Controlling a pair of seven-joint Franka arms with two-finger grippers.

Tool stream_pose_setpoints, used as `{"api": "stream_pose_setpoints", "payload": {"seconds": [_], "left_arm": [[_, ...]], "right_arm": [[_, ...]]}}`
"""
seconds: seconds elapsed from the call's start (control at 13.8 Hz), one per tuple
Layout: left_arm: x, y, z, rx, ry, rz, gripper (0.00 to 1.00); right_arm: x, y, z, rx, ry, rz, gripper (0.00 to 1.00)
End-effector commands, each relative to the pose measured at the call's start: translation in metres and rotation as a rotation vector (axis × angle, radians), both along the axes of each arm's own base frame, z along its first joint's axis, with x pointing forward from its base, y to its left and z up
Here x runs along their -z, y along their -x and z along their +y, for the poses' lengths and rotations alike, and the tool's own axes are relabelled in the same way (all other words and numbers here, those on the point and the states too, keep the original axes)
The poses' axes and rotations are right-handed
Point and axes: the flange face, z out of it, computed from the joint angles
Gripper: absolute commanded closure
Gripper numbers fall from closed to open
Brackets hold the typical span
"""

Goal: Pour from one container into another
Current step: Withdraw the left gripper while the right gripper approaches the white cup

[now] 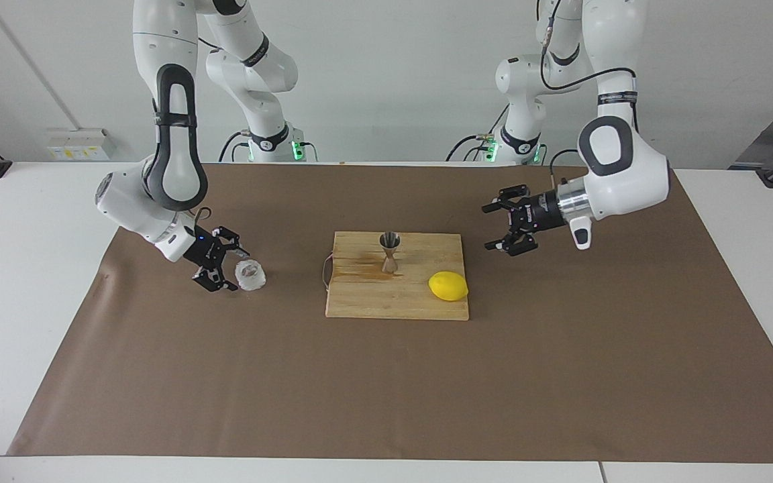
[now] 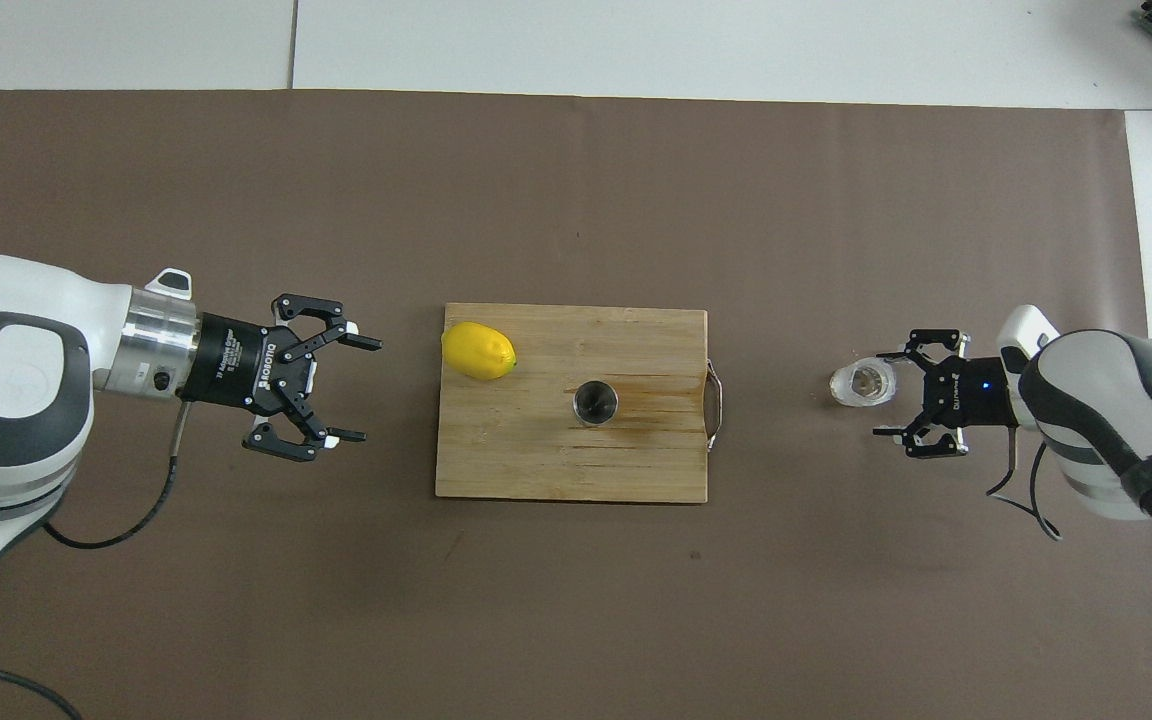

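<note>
Starting at the left arm's end of the table, the left gripper (image 2: 361, 390) hangs with its fingers spread wide and nothing between them, over the brown paper (image 2: 576, 600). A lemon (image 2: 478, 351) lies on the wooden board (image 2: 556, 470) ahead of those fingertips. The steel jigger (image 2: 595, 402) stands upright on the board past the lemon, well apart from either gripper. With no fingers around it, its narrow waist makes it easy to topple if the cup's rim or a finger brushes it during the pour.

The white crinkly cup (image 2: 862, 383) sits on the paper right at the open fingertips of the right gripper (image 2: 884, 394). It is not yet fully between them: one fingertip lies alongside its rim and the other stands clear. I cannot tell whether that near finger is touching the cup. The gripper needs to move a little further forward before closing to grip the light cup. A hard squeeze could buckle its thin wall and push the contents out. The jigger's small mouth also leaves little margin, so a quick tilt could spill onto the board.
</note>
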Motion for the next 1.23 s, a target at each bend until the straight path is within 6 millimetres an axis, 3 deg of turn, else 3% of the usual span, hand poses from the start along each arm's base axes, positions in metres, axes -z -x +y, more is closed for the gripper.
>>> {"api": "stream_pose_setpoints", "payload": {"seconds": [0.0, 0.43, 0.72, 0.87, 1.16], "left_arm": [[-0.035, -0.019, 0.027, 0.070, -0.091, -0.029, 0.00], [-0.077, -0.036, 0.037, 0.228, -0.303, -0.198, 0.00], [-0.108, -0.032, 0.045, 0.540, -0.405, -0.325, 0.00], [-0.122, -0.029, 0.054, 0.705, -0.400, -0.386, 0.00], [-0.153, -0.037, 0.063, 0.813, -0.452, -0.464, 0.00]], "right_arm": [[0.000, -0.006, 0.004, 0.007, -0.018, -0.025, 0.00], [0.001, -0.006, 0.017, -0.013, -0.022, -0.022, 0.00], [0.002, -0.005, 0.019, -0.013, -0.018, -0.021, 0.00], [0.002, -0.007, 0.030, -0.019, -0.028, -0.025, 0.00], [0.003, -0.007, 0.030, -0.011, -0.016, -0.031, 0.00]]}}
